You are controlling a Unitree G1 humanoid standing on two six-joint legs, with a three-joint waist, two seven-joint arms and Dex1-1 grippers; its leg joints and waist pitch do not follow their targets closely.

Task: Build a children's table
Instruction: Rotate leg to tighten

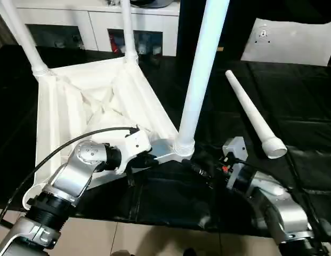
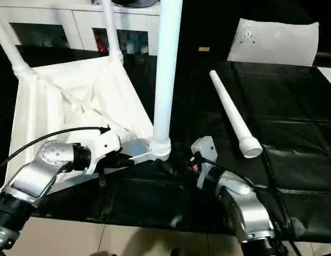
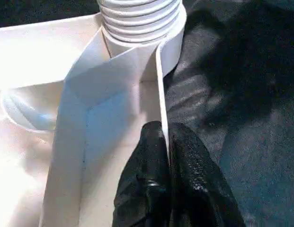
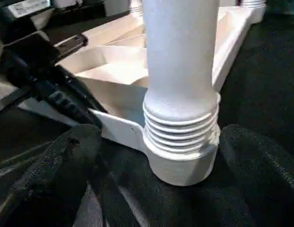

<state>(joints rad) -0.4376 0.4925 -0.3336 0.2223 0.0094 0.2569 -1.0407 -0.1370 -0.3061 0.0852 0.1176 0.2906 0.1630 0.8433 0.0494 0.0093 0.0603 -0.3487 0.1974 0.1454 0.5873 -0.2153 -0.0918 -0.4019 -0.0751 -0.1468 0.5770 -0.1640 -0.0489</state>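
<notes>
I see my left gripper (image 3: 166, 156) pinched shut on the rim of the upturned white plastic square tabletop (image 1: 101, 101) at ten o'clock, my right gripper (image 4: 151, 156) spread wide around the tall white tapered leg (image 1: 200, 74) standing in its near corner socket (image 4: 182, 163), threads showing, so an uneven squeeze could tilt it and jam it crooked.

Head pair high, looking down; wrist pair close (both on corner socket (image 4: 180, 161)).

The table top (image 1: 96, 101) is all white, its upturned underside crossed by raised ribs in an X; the standing legs (image 1: 200, 74) and the loose leg (image 1: 253, 114) are the same plain white, ridged with rings near the socket. The cloth (image 1: 293, 101) beneath is black; both forearms (image 1: 74, 173) are silver, the left gripper (image 3: 166, 142) black, the cabinet (image 1: 90, 24) white.
</notes>
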